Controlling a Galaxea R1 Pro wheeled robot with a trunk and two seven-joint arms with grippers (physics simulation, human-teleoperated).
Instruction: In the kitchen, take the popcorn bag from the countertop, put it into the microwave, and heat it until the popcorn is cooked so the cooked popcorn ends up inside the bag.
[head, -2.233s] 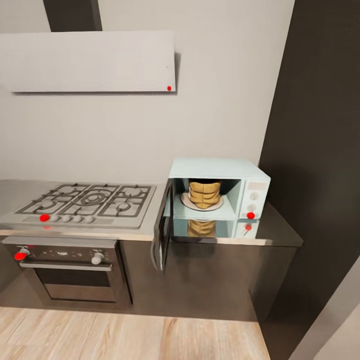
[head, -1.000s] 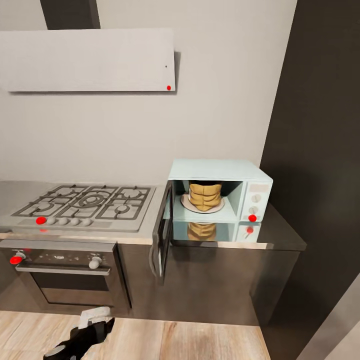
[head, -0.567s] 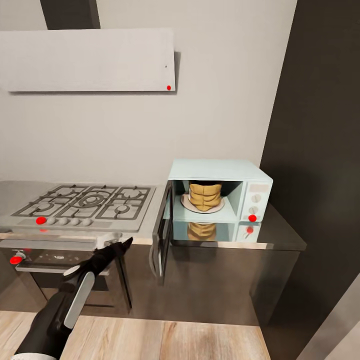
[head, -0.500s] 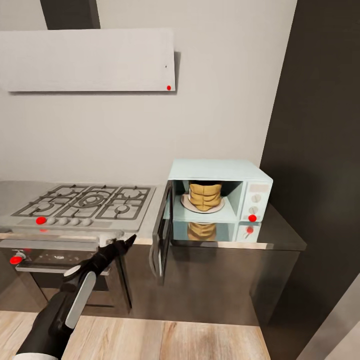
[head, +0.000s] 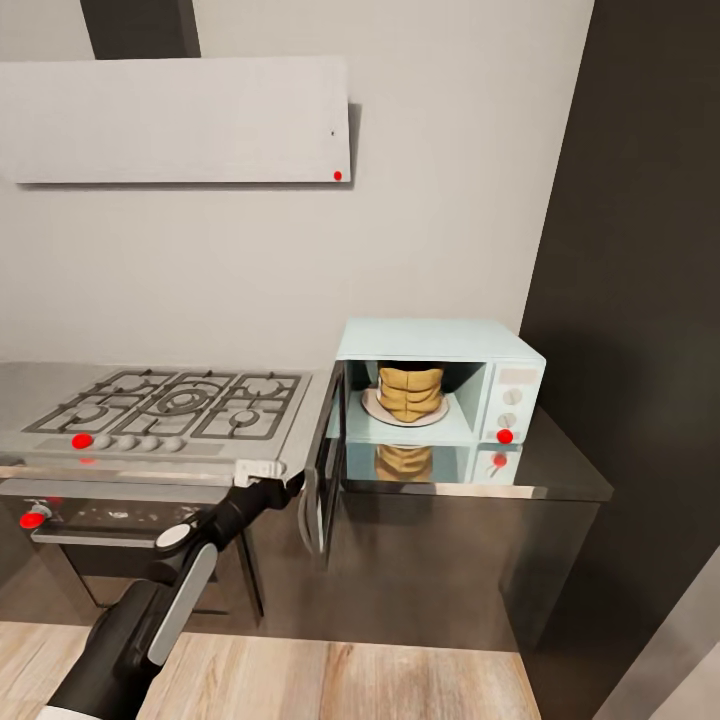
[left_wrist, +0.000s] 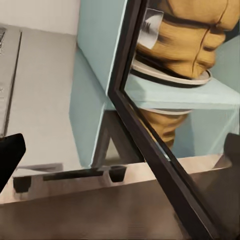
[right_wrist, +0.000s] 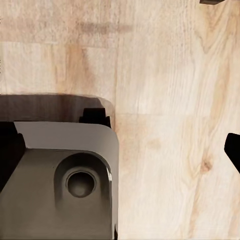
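- While the microwave (head: 440, 385) stands near the right end of the countertop (head: 560, 470), its door (head: 322, 465) hangs swung out past the countertop's front edge, seen almost edge-on from the head view.
- Inside the microwave cavity, the popcorn bag (head: 409, 388) sits upright on a pale round plate (head: 372, 404); its creased tan sides and white label patch (left_wrist: 150, 27) show through the door glass in the left wrist view.
- A reflection of the bag and of the microwave's front lies on the shiny countertop just before the appliance.
- From the lower left of the head view the left arm reaches up, and the left gripper (head: 287, 485) is at the countertop's front edge, just beside the outer face of the open door; I cannot tell whether it touches the door.
- The left gripper's fingers stand spread wide: the head view shows them bunched and dark, but the left wrist view catches two dark fingertips (left_wrist: 9, 157) at opposite sides of the frame.
- Left of the microwave, a gas hob (head: 165, 400) is set in the countertop, with a built-in oven (head: 120, 545) below it.
- Looking down, the right wrist view shows the wooden floor (right_wrist: 165, 75) and a dark grey part of the robot (right_wrist: 60, 180); two dark fingertips at opposite sides show the right gripper (right_wrist: 120, 150) spread wide, holding nothing.
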